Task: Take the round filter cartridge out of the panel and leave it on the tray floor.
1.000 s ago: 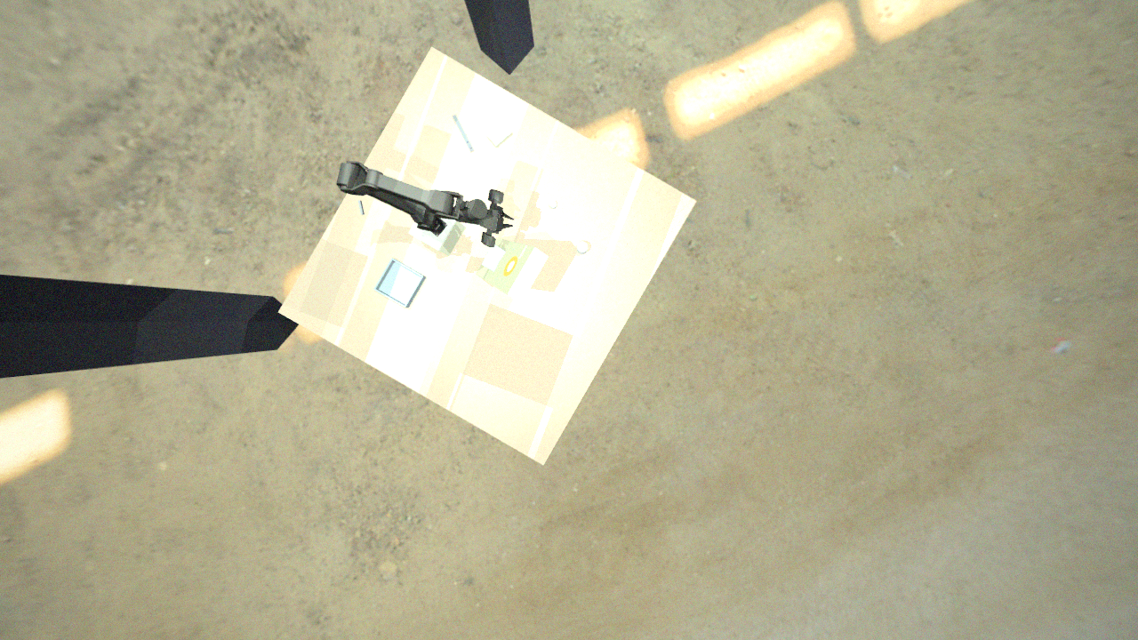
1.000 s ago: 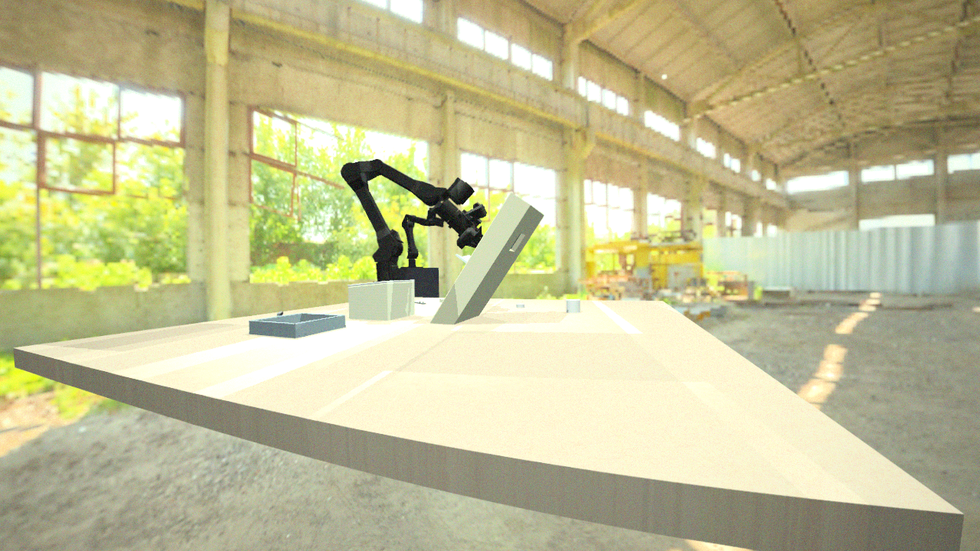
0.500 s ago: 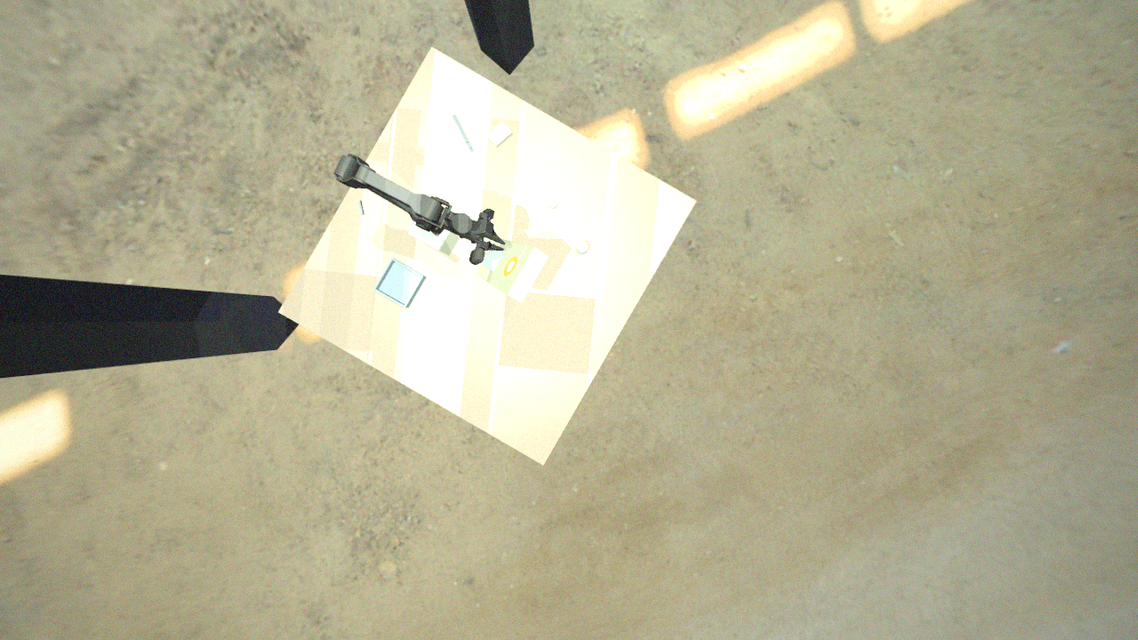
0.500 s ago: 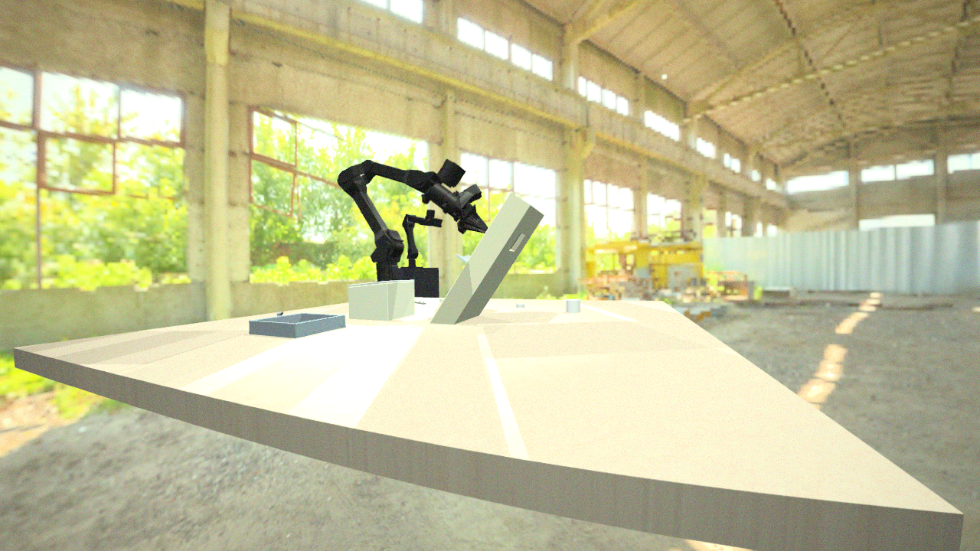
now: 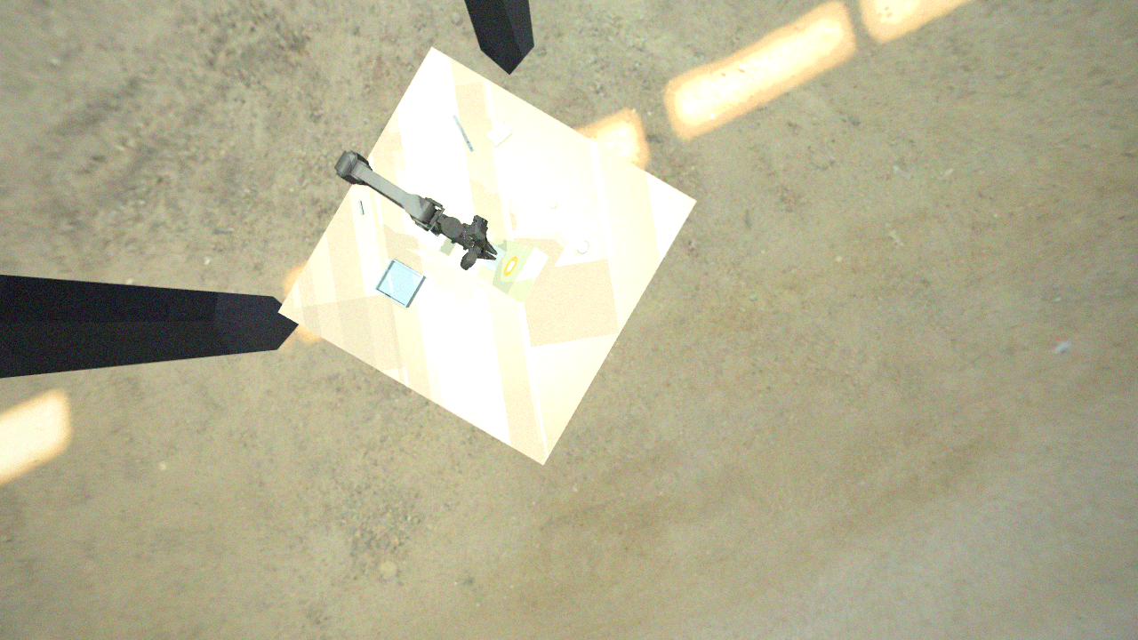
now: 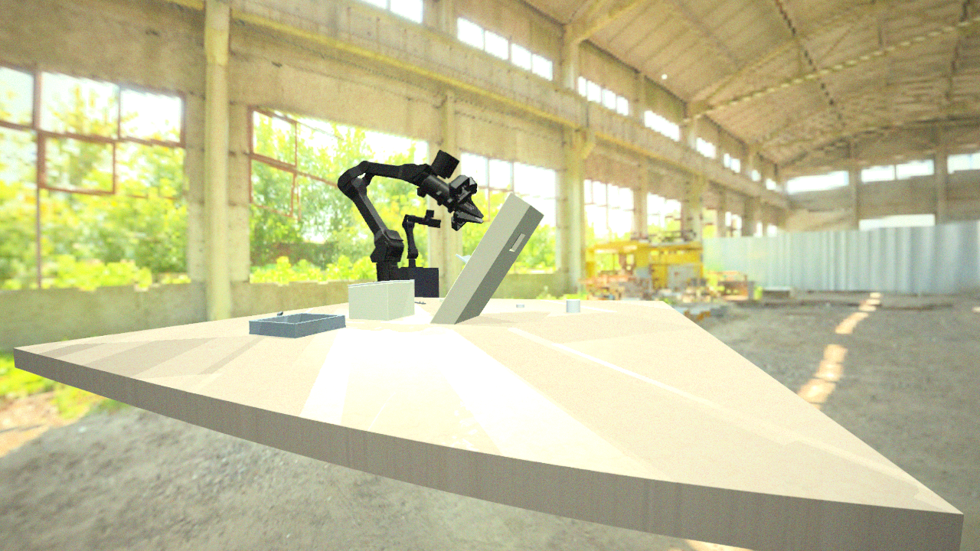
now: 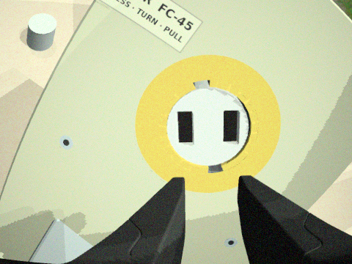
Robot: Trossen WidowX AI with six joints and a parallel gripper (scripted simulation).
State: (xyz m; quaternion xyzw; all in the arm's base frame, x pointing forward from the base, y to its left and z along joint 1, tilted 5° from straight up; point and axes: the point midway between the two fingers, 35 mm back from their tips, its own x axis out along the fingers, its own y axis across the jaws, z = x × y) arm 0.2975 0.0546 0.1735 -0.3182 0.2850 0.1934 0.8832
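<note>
The round white cartridge [image 7: 208, 126] sits in the tilted pale green service panel [image 7: 110, 110] [image 6: 479, 256], inside a yellow ring [image 7: 154, 125] [image 5: 504, 270]. Its two dark slots stand upright, side by side, in the wrist view. Notches show at the hole's upper and lower edges, and a thin dark gap at its right. My gripper [image 7: 211, 188] [image 5: 494, 254] [image 6: 481, 217] is partly open and empty, off the panel face. Its fingertips appear below the cartridge in the wrist view, over the ring's lower edge. The blue-grey tray [image 5: 402, 284] [image 6: 274, 327] is empty in the overhead view.
A pale block [image 6: 380, 301] [image 5: 447, 244] stands between tray and panel. A grey cylinder [image 7: 41, 33] [image 6: 573, 306] [image 5: 582, 246] and a small disc [image 6: 520, 305] [image 5: 552, 204] lie beyond the panel. A pale wedge [image 7: 60, 242] juts from the panel face near the left finger.
</note>
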